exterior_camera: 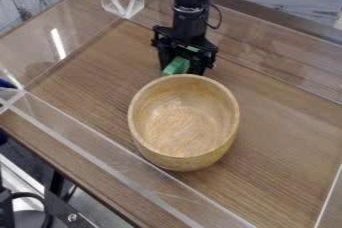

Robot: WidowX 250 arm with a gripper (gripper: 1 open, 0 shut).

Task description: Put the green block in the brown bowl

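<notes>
The green block [174,67] lies on the wooden table just behind the brown bowl [185,122]. Only its left part shows between the black fingers. My gripper [183,62] stands straight down over the block, one finger on each side of it, low at the table. The jaws are partly drawn in around the block. Whether the pads press on it is hidden by the fingers. The bowl holds nothing, and its rim is just in front of the gripper.
Clear acrylic walls [54,122] run along the table's left and front edges. A small clear stand [123,0] sits at the back left. Bare wood [80,67] spreads left of the gripper and right of the bowl.
</notes>
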